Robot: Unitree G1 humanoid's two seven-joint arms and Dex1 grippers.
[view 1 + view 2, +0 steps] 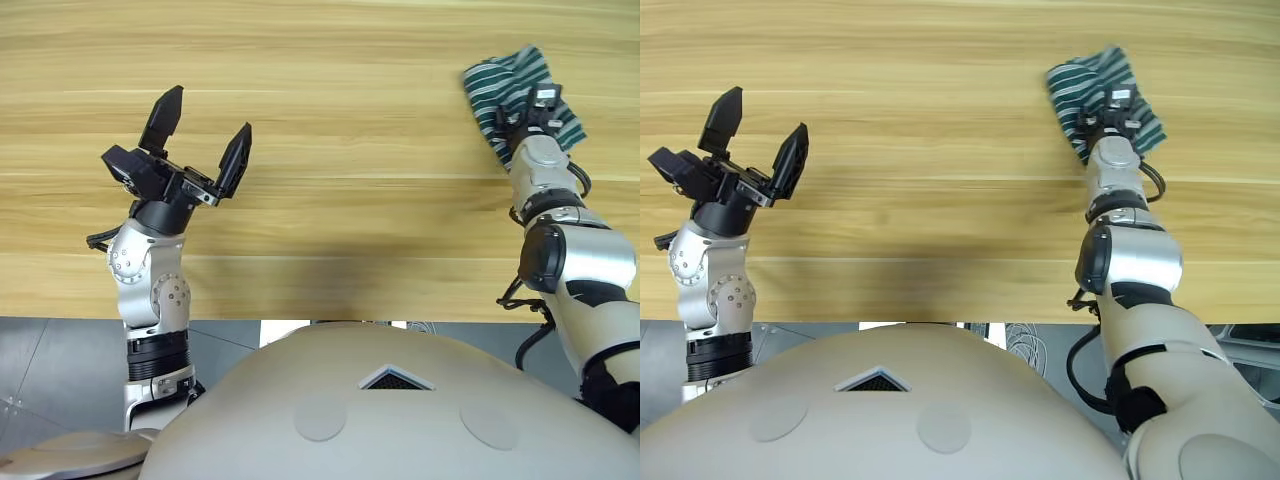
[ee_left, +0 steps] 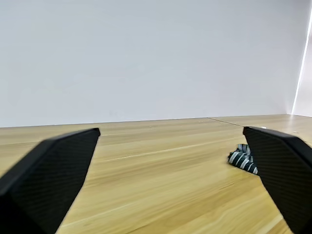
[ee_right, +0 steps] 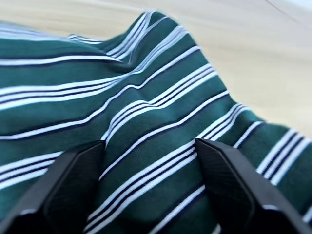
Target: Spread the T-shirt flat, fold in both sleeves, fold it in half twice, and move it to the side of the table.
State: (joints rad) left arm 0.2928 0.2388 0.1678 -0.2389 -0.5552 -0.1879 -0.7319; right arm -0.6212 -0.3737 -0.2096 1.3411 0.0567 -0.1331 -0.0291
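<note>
right wrist view: t-shirt (image 3: 161, 112) lies between parted right gripper (image 3: 150, 146) fingers; left gripper (image 1: 210, 111) parted too

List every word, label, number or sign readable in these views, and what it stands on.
No text can be read.
Dark green T-shirt with white stripes: stripes only, no print.
Light wooden table: bare grain.
Small pale patch on the right gripper: too small to read.

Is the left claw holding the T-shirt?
No, the left claw hangs open above the table, apart from the T-shirt.
</note>
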